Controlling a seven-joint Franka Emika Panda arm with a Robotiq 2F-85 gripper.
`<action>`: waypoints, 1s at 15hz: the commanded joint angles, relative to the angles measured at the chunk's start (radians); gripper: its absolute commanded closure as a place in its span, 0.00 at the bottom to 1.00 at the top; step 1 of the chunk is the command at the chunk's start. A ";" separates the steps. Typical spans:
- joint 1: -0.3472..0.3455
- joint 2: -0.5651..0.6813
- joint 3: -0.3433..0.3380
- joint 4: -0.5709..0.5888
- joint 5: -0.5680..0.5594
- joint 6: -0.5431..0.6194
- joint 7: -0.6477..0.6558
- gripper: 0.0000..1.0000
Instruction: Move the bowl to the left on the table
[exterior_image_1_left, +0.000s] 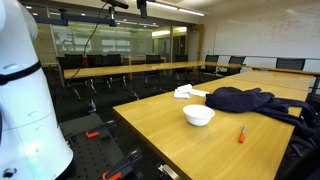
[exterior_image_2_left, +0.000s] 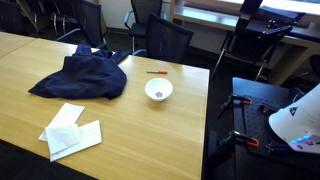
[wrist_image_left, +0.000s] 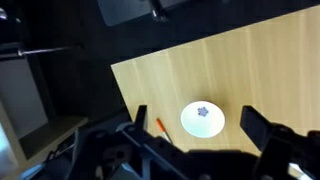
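A white bowl (exterior_image_1_left: 198, 115) sits on the light wooden table (exterior_image_1_left: 190, 145), also seen in an exterior view (exterior_image_2_left: 158, 90). In the wrist view the bowl (wrist_image_left: 203, 119) shows a blue mark inside and lies far below, between my two fingers. My gripper (wrist_image_left: 197, 125) is open and empty, high above the table. The arm's white body (exterior_image_1_left: 25, 90) stands beside the table and shows at the edge of an exterior view (exterior_image_2_left: 297, 120).
An orange pen (exterior_image_1_left: 240, 134) lies near the bowl, also in the wrist view (wrist_image_left: 160, 127). A dark jacket (exterior_image_2_left: 85, 75) and folded white cloths (exterior_image_2_left: 70, 130) lie on the table. Office chairs (exterior_image_2_left: 160, 38) stand around it.
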 joint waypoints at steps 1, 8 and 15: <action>0.028 0.005 -0.020 0.002 -0.012 -0.003 0.013 0.00; -0.004 0.061 -0.127 -0.096 0.049 0.344 0.025 0.00; 0.002 0.485 -0.322 -0.120 0.286 0.677 -0.220 0.00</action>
